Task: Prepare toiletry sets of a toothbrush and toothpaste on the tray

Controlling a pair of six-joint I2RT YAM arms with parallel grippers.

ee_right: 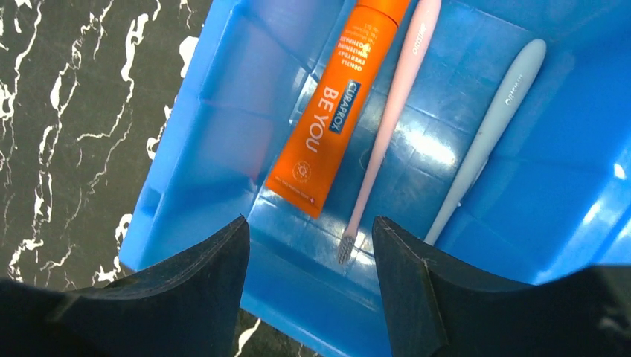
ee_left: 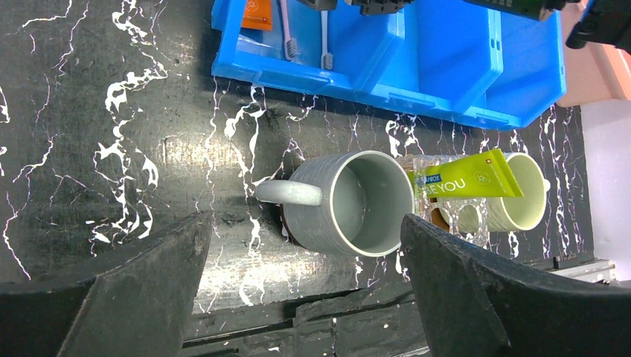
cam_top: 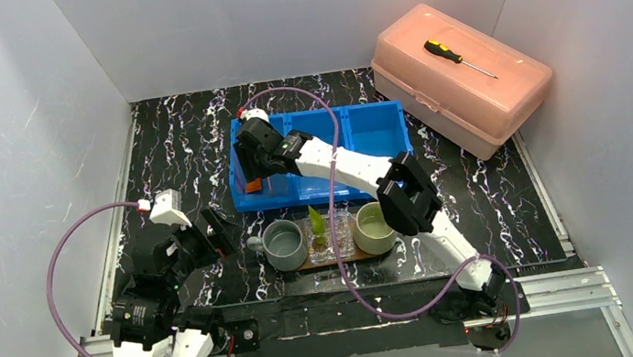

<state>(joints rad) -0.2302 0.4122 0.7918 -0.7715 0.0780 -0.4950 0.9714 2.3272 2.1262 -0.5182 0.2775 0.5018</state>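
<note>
The grey mug [cam_top: 285, 244] and the pale green mug [cam_top: 373, 228] stand on the brown oval tray [cam_top: 335, 262]. The green tube [cam_top: 316, 220] stands tilted in a clear holder [cam_top: 332, 237] between them. My right gripper [cam_top: 248, 167] hangs open and empty over the left compartment of the blue bin [cam_top: 363, 135]. Below it in the right wrist view [ee_right: 309, 232] lie the orange tube [ee_right: 335, 111], a pink toothbrush [ee_right: 387, 126] and a pale blue toothbrush [ee_right: 487, 134]. My left gripper [ee_left: 303, 249] is open and empty, just left of the grey mug [ee_left: 357, 201].
A pink plastic case [cam_top: 467, 89] with a screwdriver [cam_top: 456, 57] on its lid stands at the back right. The bin's middle and right compartments look bare. White walls close in the black marbled table [cam_top: 171, 151] on three sides.
</note>
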